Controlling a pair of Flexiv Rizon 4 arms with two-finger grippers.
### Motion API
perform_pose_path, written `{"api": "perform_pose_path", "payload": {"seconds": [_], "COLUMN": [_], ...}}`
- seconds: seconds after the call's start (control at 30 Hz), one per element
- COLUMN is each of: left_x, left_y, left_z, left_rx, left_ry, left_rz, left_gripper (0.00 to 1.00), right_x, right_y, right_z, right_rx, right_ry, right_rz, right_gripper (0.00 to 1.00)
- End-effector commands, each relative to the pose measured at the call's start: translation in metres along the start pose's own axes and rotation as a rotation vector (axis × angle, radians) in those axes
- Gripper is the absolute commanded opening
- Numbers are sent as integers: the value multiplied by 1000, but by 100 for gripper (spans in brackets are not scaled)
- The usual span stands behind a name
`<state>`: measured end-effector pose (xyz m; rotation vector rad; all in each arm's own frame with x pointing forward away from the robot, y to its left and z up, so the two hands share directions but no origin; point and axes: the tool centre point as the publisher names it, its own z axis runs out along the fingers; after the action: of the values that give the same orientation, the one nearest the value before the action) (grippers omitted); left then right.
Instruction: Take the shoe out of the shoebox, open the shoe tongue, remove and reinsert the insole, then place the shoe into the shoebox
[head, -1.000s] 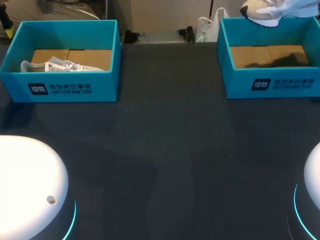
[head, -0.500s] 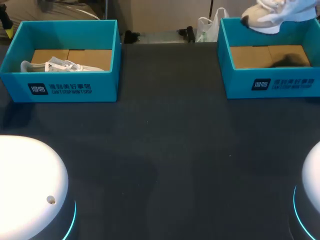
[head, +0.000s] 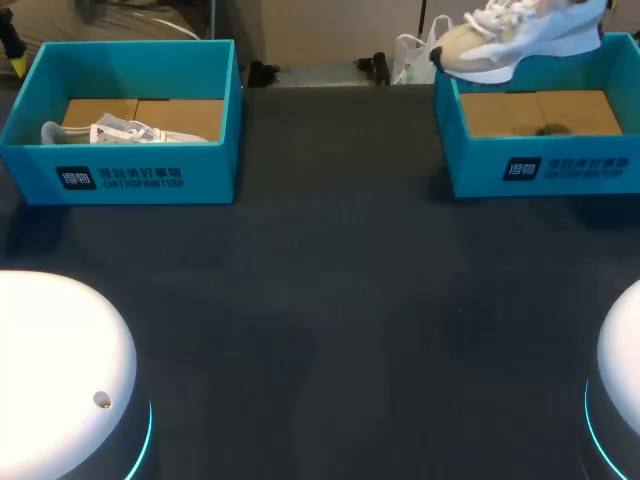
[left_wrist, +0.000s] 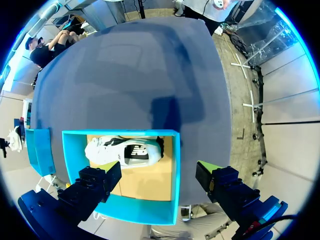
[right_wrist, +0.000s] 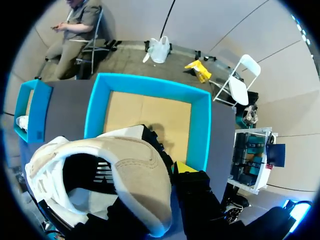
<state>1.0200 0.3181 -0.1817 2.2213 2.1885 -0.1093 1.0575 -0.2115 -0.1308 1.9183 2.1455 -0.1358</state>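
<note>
Shoe in the air: our right gripper (right_wrist: 167, 165) is clamped on the beige shoe (head: 520, 40), one finger outside the heel wall and the other down inside the opening, as the right wrist view shows. In the head view the shoe sits sole-down over the far left corner of the right shoebox (head: 540, 165), its toe pointing toward the middle of the table (head: 330, 300). The box itself holds nothing but its brown cardboard floor (head: 500, 110), where a faint shadow lies.

Our left gripper (left_wrist: 157, 175) hangs above the left shoebox (head: 120, 175) with its fingers spread wide and nothing touching them. Under it and just ahead, the white shoe (left_wrist: 125, 152) lies on that box's cardboard, its dark opening turned up. Seen from the head camera, this shoe rests in the left part of its box, close to the front wall. We see the two boxes well apart, at opposite far corners of the dark table.
</note>
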Motion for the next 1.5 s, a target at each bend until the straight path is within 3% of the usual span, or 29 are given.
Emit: {"api": "perform_pose_path", "payload": {"seconds": [0.03, 0.5, 0.77, 1.1, 1.5], "left_x": [0, 0, 0, 0, 0], "left_y": [-1, -1, -1, -1, -1], "left_z": [-1, -1, -1, -1, -1], "left_rx": [-1, -1, -1, -1, -1], "left_ry": [3, 3, 3, 3, 3], "left_rz": [0, 0, 0, 0, 0], "left_gripper": [100, 100, 100, 100, 100], "right_x": [17, 91, 135, 182, 232], "right_y": [-35, -90, -119, -167, -221], "right_z": [-9, -37, -51, -61, -63], "right_rx": [-85, -102, -49, -31, -22], "right_ry": [-32, -14, -22, 20, 11], "right_rz": [6, -10, -69, -105, -30], "right_gripper": [0, 0, 0, 0, 0]}}
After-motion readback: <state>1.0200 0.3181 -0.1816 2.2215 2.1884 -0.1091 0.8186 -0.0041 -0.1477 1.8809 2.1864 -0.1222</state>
